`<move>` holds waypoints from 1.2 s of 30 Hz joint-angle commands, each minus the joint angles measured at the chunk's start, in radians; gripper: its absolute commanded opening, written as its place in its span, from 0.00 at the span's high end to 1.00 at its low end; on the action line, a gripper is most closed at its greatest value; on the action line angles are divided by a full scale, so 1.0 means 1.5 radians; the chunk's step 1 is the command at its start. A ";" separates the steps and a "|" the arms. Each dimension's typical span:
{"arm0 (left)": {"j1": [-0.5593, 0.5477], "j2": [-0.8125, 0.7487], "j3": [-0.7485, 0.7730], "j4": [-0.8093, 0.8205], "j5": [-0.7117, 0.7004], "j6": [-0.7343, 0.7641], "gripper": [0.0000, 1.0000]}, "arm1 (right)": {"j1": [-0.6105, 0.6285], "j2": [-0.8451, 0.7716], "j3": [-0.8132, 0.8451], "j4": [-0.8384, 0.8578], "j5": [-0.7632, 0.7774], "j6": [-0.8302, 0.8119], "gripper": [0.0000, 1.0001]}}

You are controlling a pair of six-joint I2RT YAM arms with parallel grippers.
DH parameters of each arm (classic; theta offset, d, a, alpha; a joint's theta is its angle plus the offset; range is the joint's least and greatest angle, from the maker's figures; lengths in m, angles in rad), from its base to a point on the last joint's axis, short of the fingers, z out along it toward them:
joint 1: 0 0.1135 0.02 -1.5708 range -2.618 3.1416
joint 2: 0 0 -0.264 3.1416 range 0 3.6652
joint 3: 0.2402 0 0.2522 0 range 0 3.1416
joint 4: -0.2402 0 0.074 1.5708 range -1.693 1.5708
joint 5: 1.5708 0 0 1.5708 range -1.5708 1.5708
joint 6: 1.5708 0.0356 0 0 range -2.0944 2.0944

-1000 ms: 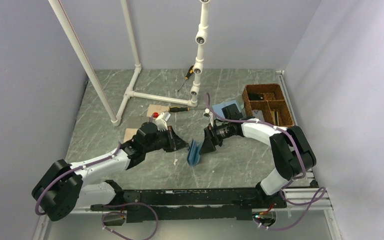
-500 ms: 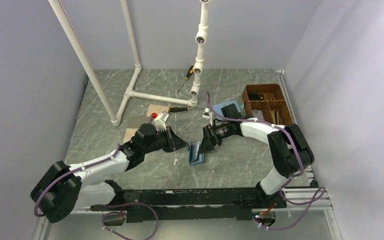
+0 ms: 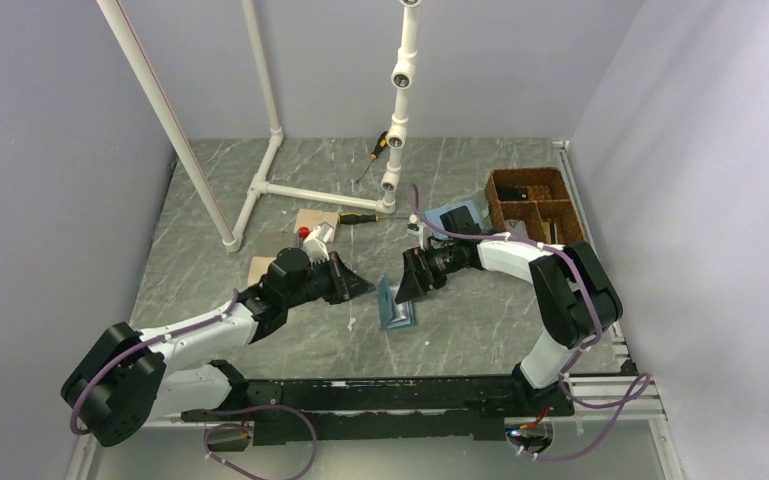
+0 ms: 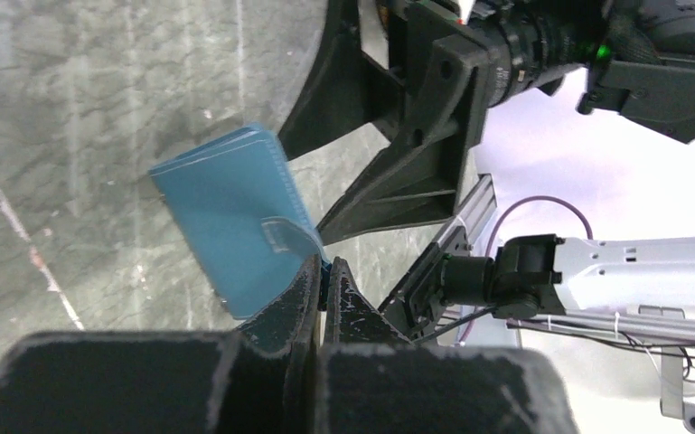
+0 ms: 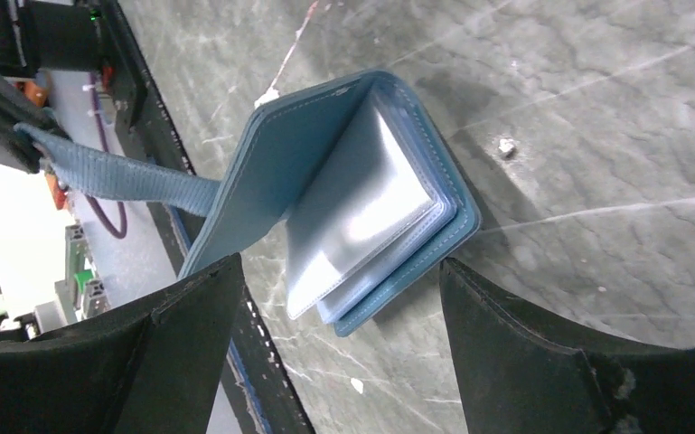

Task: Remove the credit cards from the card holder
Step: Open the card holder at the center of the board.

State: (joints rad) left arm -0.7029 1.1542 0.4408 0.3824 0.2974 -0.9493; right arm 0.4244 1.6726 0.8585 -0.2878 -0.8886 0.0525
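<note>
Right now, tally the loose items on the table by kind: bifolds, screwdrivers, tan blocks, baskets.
card holder: 1
blue-grey folder: 1
screwdrivers: 2
tan blocks: 2
brown divided basket: 1
total: 7

Grey marbled table (image 3: 480, 170), white pipe frame (image 3: 260, 190), brown divided tray (image 3: 493, 205), screwdriver (image 3: 357, 217), tan block (image 3: 312, 218), half-open card holder (image 3: 393, 308)

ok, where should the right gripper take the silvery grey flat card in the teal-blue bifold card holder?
Pinch the silvery grey card's bare edge at the card holder's open mouth, coming from the right gripper's side, opposite the fold. The left gripper, shut on the blue strap, holds the cover lifted, so that edge stands free; the rest looks tucked in.
</note>
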 commanded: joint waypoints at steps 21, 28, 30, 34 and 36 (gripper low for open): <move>0.069 0.036 0.058 -0.480 -0.173 0.094 0.96 | 0.004 -0.033 0.058 -0.043 0.075 -0.101 0.23; 0.069 0.024 0.084 -0.495 -0.162 0.124 0.92 | 0.025 -0.056 0.076 -0.089 0.077 -0.191 0.30; 0.069 0.012 0.084 -0.487 -0.149 0.127 0.93 | 0.030 -0.064 0.077 -0.096 0.081 -0.206 0.33; 0.069 -0.019 0.076 -0.452 -0.108 0.126 0.95 | 0.036 -0.077 0.080 -0.104 0.073 -0.227 0.35; 0.069 -0.034 0.074 -0.437 -0.086 0.127 0.99 | 0.039 -0.081 0.082 -0.118 0.047 -0.247 0.35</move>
State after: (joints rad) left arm -0.6033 1.1584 0.5323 -0.3321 0.0994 -0.7780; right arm 0.4744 1.5963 0.9379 -0.4259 -0.7681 -0.2314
